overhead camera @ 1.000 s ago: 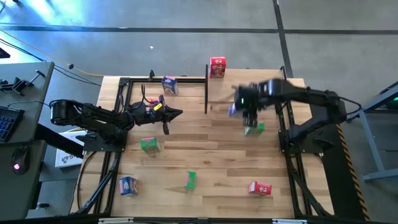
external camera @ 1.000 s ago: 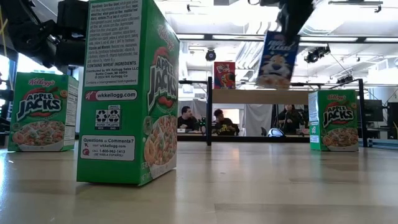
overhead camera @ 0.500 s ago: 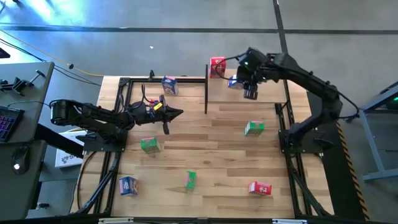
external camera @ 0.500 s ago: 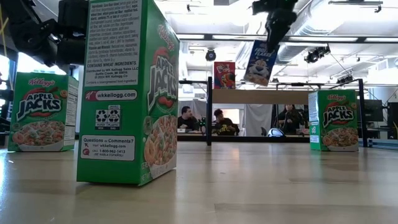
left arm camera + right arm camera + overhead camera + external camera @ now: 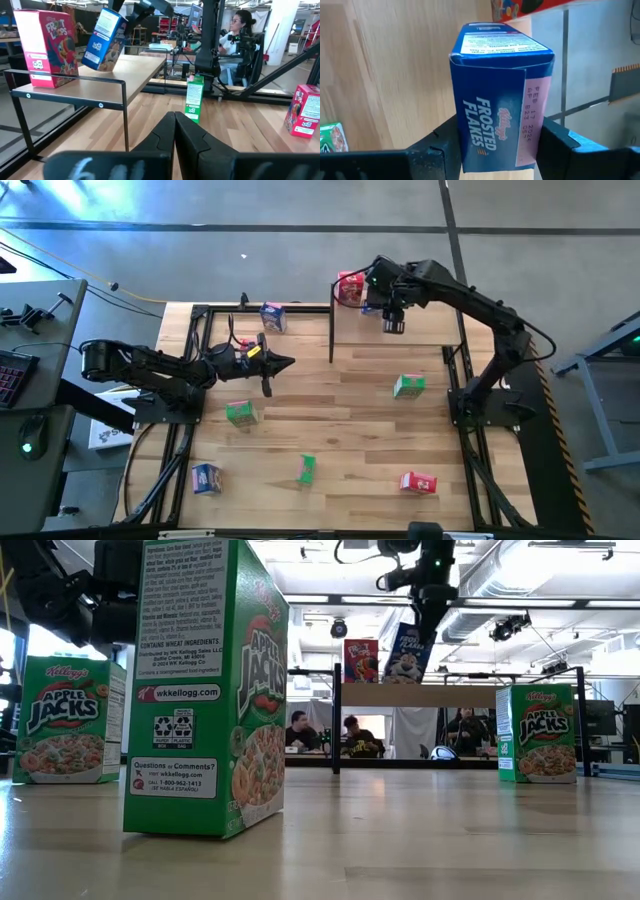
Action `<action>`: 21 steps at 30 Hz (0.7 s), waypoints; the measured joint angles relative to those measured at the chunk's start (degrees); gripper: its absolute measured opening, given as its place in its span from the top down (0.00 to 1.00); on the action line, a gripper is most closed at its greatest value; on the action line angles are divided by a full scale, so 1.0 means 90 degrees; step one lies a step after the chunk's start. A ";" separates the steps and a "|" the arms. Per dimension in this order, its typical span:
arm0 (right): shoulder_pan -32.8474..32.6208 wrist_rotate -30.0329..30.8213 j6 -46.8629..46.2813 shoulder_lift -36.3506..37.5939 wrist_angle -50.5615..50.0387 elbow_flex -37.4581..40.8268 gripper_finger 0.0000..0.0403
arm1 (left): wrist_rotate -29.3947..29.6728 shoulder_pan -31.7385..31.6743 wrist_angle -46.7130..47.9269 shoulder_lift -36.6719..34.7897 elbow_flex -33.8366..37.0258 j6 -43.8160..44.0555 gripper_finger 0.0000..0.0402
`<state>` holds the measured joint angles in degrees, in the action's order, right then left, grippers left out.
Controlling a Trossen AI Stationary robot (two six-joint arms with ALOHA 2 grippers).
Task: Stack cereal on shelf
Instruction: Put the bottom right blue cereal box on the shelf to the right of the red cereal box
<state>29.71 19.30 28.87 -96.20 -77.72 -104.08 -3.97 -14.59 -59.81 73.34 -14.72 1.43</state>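
While the right gripper [image 5: 495,150] stays clamped on the tilted blue box [image 5: 104,39] over the shelf [image 5: 110,75], just beside the red box [image 5: 46,47], level it, then lower. Left gripper [image 5: 268,365] is shut, parked above the tabletop [image 5: 350,430].

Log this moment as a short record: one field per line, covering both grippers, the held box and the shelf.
right gripper: shut on the blue Frosted Flakes box, tilted over the shelf
left gripper: shut, empty, waiting over the table's left side
on shelf: red Froot Loops box, upright at its end
blue box vs shelf: contact unclear
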 joint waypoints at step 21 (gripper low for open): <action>0.0090 -0.0020 -0.0431 0.0010 -0.0903 -0.0144 0.56 | 0.0002 0.0002 -0.0005 0.0000 0.0000 0.0051 1.00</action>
<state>30.52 19.12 24.99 -96.12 -85.84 -105.38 -3.95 -14.57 -59.86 73.34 -14.72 1.89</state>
